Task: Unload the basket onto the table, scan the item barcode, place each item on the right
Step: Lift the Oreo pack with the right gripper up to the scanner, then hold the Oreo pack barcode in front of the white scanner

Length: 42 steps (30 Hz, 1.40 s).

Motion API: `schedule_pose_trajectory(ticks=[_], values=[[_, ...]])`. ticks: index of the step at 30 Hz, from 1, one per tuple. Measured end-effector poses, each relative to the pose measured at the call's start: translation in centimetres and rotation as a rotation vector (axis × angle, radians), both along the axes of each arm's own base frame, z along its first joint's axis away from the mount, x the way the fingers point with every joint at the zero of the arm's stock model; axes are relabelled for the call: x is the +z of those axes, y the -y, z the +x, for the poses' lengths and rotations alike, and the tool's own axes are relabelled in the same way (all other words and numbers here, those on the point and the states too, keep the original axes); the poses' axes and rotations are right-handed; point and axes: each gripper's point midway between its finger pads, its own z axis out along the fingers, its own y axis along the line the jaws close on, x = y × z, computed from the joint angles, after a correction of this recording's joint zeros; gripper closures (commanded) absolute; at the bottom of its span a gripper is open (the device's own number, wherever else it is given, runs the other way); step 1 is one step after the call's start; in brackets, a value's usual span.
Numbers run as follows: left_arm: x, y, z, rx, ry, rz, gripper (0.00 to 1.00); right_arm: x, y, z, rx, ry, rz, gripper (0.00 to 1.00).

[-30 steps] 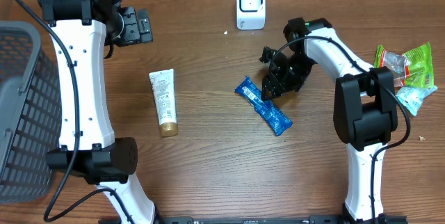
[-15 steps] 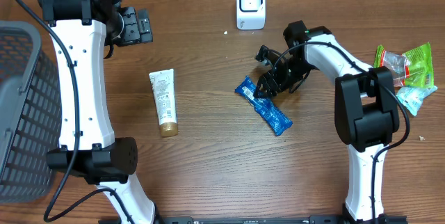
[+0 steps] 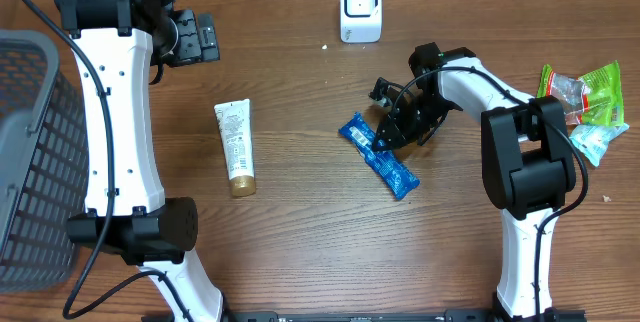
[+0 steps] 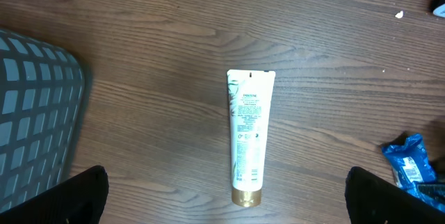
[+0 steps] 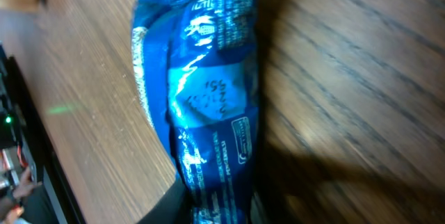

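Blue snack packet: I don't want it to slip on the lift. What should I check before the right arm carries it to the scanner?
1. Right gripper placed on the blue foil snack packet: ok, it sits near the packet's middle.
2. Jaws fully closed on the packet: cannot tell; the wrist view barely shows the fingers.
3. Barcode located: cannot tell; only blurred print shows.
4. Way to the white barcode scanner: ok, nothing lies between them.
5. Left gripper out of the way: ok, open and far off near the white tube with a gold cap.
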Motion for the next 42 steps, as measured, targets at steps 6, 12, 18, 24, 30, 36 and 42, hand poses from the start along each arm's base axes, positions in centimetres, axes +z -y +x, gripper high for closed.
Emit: schedule_pose_trajectory(ticks=[6, 12, 18, 24, 30, 36, 42], values=[[0.0, 0.0, 0.0, 0.000, 0.000, 0.000, 0.00, 0.3, -0.1, -0.6, -0.025, -0.050, 0.007, 0.96], [0.0, 0.0, 0.0, 0.000, 0.000, 0.000, 0.00, 4.6, -1.1, 0.3, -0.058, -0.109, 0.080, 0.96], [0.0, 0.0, 0.0, 0.000, 0.000, 0.000, 0.00, 11.9, -2.3, 3.9, -0.071, 0.023, 0.191, 0.96], [0.0, 0.0, 0.0, 0.000, 0.000, 0.000, 0.00, 19.4, -3.0, 5.2, -0.051, 0.226, 0.274, 0.96], [0.0, 0.0, 0.0, 0.000, 0.000, 0.000, 0.00, 25.0, -3.0, 5.1, -0.041, 0.395, 0.326, 0.96], [0.0, 0.0, 0.0, 0.000, 0.000, 0.000, 0.00, 27.5, -2.5, 8.1, -0.197, 0.496, 0.271, 0.96], [0.0, 0.0, 0.0, 0.000, 0.000, 0.000, 0.00, 25.3, -0.3, 12.5, -0.459, 0.613, -0.070, 0.96]])
